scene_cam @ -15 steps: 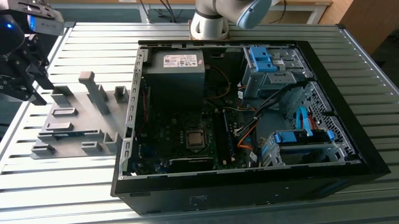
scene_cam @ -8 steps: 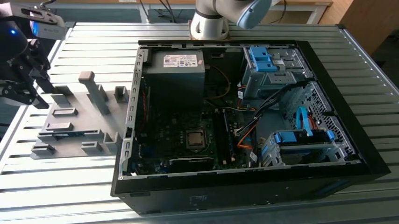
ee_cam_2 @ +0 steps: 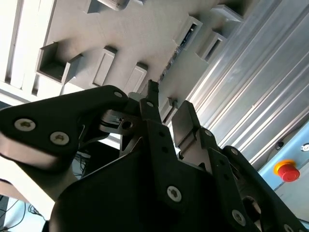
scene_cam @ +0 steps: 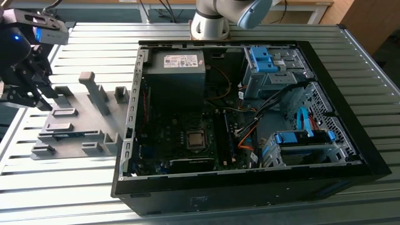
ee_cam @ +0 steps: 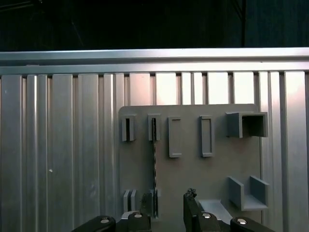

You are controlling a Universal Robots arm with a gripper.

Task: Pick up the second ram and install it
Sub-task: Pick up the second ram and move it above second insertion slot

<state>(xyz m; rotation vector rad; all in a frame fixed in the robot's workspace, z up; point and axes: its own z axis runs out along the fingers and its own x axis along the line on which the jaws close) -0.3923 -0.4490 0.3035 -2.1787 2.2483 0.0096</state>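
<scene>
Ribbed aluminium table (scene_cam: 62, 197) carries the open computer case (scene_cam: 250, 197) and, at the exterior view's left, the grey holder plate (scene_cam: 81, 122). You have the gripper (scene_cam: 34, 96) hanging over that plate's outer side and pointing down, its fingers (ee_cam_2: 186, 121) parted with nothing between them. Note the white label (scene_cam: 180, 60) on the power supply, print not legible; the second ram (ee_cam: 154, 159) stands on edge in a plate slot, below the gripper and clear of it.

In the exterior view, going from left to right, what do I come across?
gripper → grey holder plate → power supply, inside the open computer case → blue drive cage
</scene>
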